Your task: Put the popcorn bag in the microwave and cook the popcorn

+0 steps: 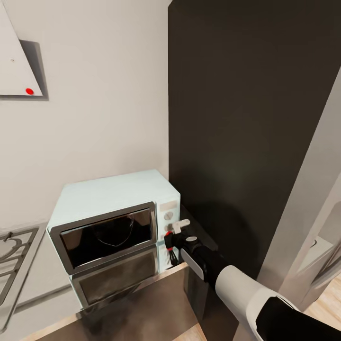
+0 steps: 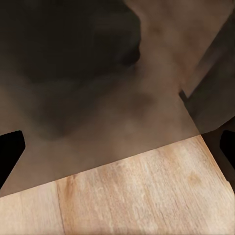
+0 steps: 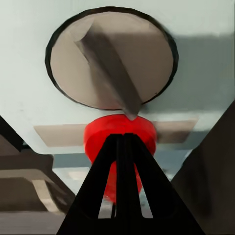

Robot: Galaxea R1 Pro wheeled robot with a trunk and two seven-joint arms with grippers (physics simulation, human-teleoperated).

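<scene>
The microwave (image 1: 113, 222) stands door-closed on the steel surface (image 1: 142, 308), something dim behind its glass that may be the bag, and the right gripper (image 1: 171, 240), fingers clenched together, presses its red button (image 3: 120, 137), so heating seems about to start.

- Steel counter (image 1: 142, 308), grey and reflective, set in the corner against the pale wall and the dark tall cabinet.
- Directly on it: pale blue microwave (image 1: 113, 194), door shut, mirrored in the sheen.
- Gas hob (image 1: 12, 258) at the counter's left end.
</scene>
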